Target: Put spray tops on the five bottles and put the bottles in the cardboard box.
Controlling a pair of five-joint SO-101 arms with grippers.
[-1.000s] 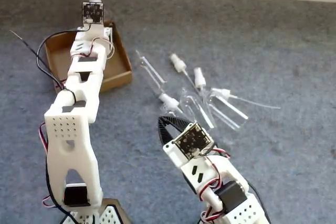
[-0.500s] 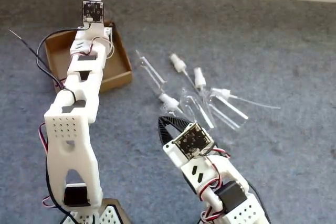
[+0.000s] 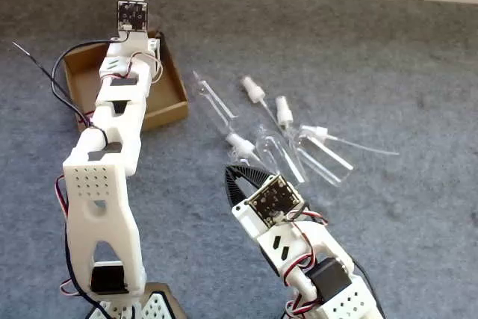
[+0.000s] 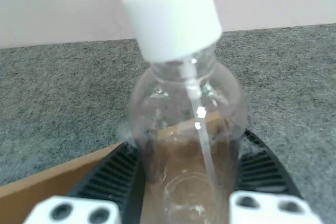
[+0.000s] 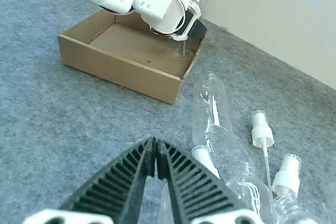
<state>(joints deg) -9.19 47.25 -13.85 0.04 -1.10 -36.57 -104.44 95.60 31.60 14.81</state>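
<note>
Holding a capped bottle [image 4: 184,108] upright over a corner of the cardboard box [image 3: 78,72], the left claw [image 4: 189,182] grips its body — next, I judge, it must lower and let go. The right wrist view adds the bottle's base low inside the box — and the right claw [image 5: 156,161], pressed closed and empty.

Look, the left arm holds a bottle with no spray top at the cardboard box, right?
Not quite. The bottle in the left gripper has a white spray top on it, as the left wrist view shows. The rest is right: it is held at the cardboard box.
</note>
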